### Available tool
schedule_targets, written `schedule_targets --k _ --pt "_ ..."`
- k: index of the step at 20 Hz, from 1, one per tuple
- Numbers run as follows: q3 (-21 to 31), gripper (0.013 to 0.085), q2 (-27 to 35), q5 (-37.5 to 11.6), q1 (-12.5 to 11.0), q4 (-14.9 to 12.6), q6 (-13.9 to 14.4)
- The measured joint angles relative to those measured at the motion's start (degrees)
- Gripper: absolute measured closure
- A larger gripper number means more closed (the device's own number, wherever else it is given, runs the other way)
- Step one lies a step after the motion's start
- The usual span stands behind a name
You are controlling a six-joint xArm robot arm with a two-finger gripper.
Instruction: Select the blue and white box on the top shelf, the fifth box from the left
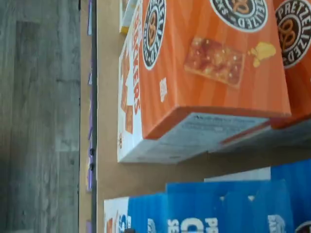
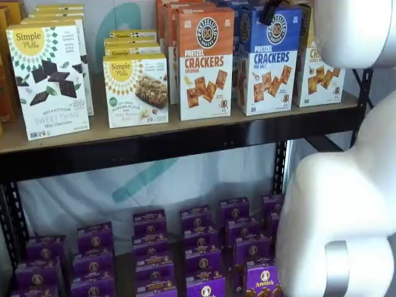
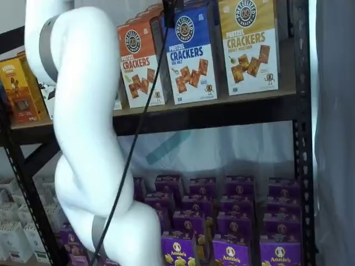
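One tall blue and white box (image 2: 269, 60) of pretzel crackers stands on the top shelf (image 2: 185, 133), a long tan board with a black metal front rail. It is at the front edge, standing up straight. A row of the same blue boxes seems to stand behind it.

Close on its left is a tall orange and white cracker box (image 2: 206, 63). Close on its right is a tall yellow and white cracker box (image 3: 248, 45). They look like they almost touch the blue one.

The black gripper (image 2: 272, 11) hangs at the top of the blue box. Only a small dark bit of it shows in both shelf views, so I cannot tell if it is open or closed, or if it holds anything. A black cable (image 3: 141, 127) hangs down beside the big white arm (image 3: 83, 133).

What could go wrong? The boxes are packed tight, so a finger might bump the orange box or the yellow box and knock it over. If the fingers pinch only the top corner, the tall box might tip or slip and fall off the shelf. The gripper might also grab the orange box by mistake, since the wrist view shows it so near.
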Motion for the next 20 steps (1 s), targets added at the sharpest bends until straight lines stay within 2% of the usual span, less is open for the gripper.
schedule_targets --k 13,20 --pt "-5.5 0.013 5.38 6.3 2.56 -7.41 -0.07" --pt "-6.72 0.013 6.86 8.27 3.9 -8.68 0.85"
